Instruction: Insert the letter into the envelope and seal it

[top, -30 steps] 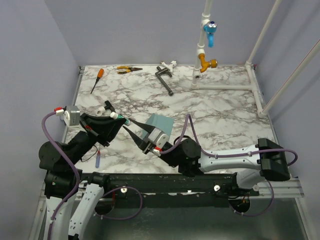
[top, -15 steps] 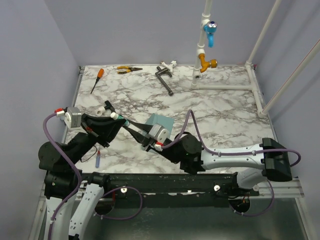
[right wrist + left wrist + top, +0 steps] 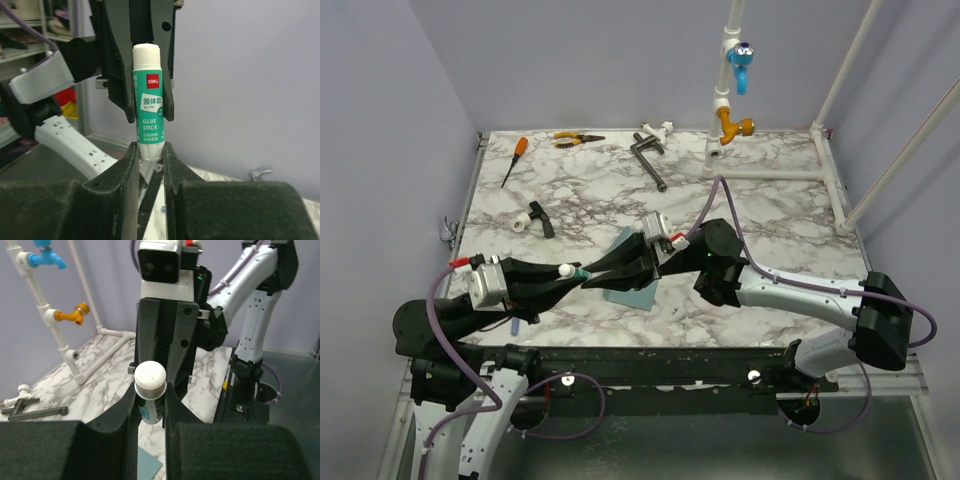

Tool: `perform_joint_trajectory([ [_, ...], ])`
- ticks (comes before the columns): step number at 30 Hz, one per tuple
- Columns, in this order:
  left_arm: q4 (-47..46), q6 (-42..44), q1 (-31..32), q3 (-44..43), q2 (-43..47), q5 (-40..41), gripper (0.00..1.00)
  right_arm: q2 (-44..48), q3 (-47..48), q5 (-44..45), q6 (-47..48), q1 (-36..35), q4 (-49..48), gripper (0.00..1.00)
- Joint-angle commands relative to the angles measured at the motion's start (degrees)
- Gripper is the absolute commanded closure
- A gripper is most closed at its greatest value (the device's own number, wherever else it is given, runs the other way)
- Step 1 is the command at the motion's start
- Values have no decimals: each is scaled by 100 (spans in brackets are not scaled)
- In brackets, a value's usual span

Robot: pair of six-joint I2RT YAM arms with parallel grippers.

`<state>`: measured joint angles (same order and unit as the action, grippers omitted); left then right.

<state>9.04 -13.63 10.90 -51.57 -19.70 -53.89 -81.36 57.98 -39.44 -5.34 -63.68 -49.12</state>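
The teal-blue envelope (image 3: 632, 292) lies flat on the marble table, partly under the right gripper; a corner of it also shows in the left wrist view (image 3: 146, 465). The letter is not in view. A green-and-white glue stick (image 3: 148, 105) is held above the table between both grippers. My left gripper (image 3: 150, 401) is shut on its body, with the white end (image 3: 150, 377) facing the wrist camera. My right gripper (image 3: 148, 150) is shut on the stick's other end. In the top view, the left gripper (image 3: 575, 272) and right gripper (image 3: 596, 277) meet tip to tip.
A black-and-white handle (image 3: 535, 218) lies left of the envelope. At the back are an orange screwdriver (image 3: 515, 158), pliers (image 3: 576, 139) and a black crank tool (image 3: 648, 158). A white pipe frame with a blue tap (image 3: 741, 58) stands at the back right.
My left gripper has moved the glue stick nearer and to the right. My right arm has swung further onto the table, and its gripper now grips the stick's other end.
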Motion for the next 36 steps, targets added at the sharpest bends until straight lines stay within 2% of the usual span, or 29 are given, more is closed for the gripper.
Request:
perform_joint_trajectory([
  [1, 441, 359, 9, 130, 46, -693, 100, -96, 322, -1419, -700, -67, -825, 99],
  [6, 459, 301, 9, 117, 72, -617, 100, -135, 278, -1394, -1036, 19, -1201, 99],
  [7, 470, 269, 9, 112, 71, -571, 100, -113, 255, -1243, -1010, 17, -1169, 95],
  [8, 468, 224, 9, 104, 67, -478, 100, -94, 220, -1081, -993, 14, -1149, 83],
  [9, 466, 159, 9, 95, 74, -374, 100, -61, 162, -867, -980, 22, -1173, 67],
  [10, 469, 62, 9, 78, 74, -237, 100, -33, 77, -672, -964, 22, -1223, 56],
  [11, 460, -35, 9, 69, 74, -83, 100, 6, 11, -420, -968, 18, -1270, 48],
  [14, 318, -501, 9, 60, 86, 276, 100, 34, -199, 268, -1255, 20, -1631, 36],
  [18, -2, -1103, 9, 112, 92, 564, 100, -102, -345, 652, -1815, 16, -2345, 34],
  [24, -274, -1632, 5, 147, 76, 749, 100, -145, -487, 1474, -1982, 12, -2426, 34],
  [33, -692, -2028, 0, 183, 0, 875, 100, -507, -358, 1439, -2051, -192, -2572, 31],
  [36, -717, -2048, -2, 200, -5, 838, 100, -536, -269, 1455, -1933, -250, -2376, 34],
])
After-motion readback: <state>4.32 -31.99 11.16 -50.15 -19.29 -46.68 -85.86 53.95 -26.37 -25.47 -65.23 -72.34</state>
